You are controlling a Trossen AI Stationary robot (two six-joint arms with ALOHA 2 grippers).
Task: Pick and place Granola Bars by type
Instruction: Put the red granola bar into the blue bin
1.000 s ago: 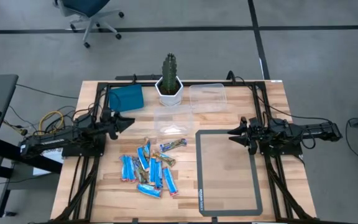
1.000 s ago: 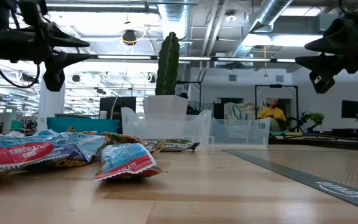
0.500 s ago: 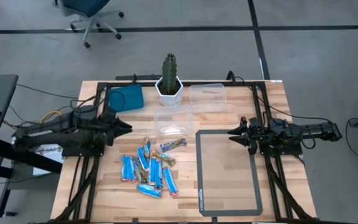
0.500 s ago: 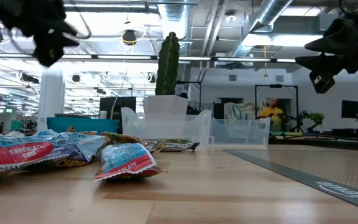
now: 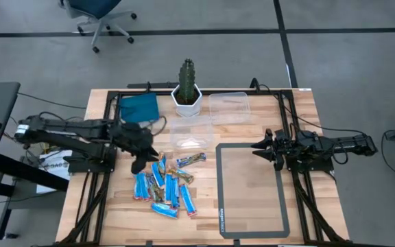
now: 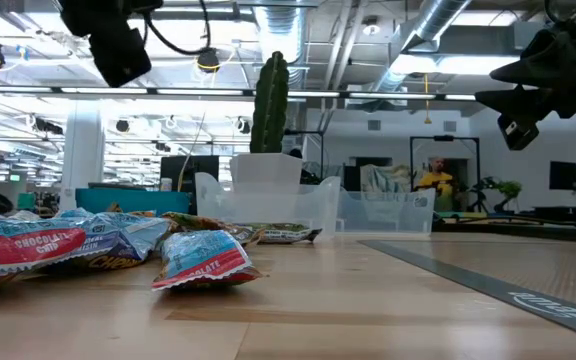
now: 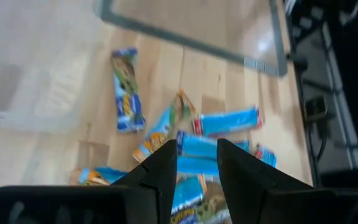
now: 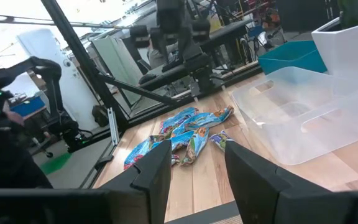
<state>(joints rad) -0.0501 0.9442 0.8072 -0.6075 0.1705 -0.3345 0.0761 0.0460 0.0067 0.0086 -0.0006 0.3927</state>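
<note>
The granola bars (image 5: 164, 184) lie in a loose pile on the wooden table's left half: light blue, dark blue printed and brown-gold wrappers. They also show in the low view (image 6: 78, 245), the left wrist view (image 7: 194, 140) and the right wrist view (image 8: 179, 134). My left gripper (image 5: 142, 161) hangs open above the pile's far left end, pointing down, its fingers (image 7: 166, 163) apart over the bars. My right gripper (image 5: 256, 146) waits open at the table's right, above the mat's far edge.
Two clear plastic containers (image 5: 190, 134) (image 5: 229, 106) stand beyond the pile. A blue square tray (image 5: 139, 106) and a cactus in a white pot (image 5: 186, 95) sit at the far edge. A grey-framed mat (image 5: 251, 189) covers the right half. Black frame rails run along both sides.
My left arm has reached out from the table's left side toward the right and the near edge. Its gripper has tipped from pointing level to pointing down and now stands over the bars' far left end. The bars and my right arm have kept still.
</note>
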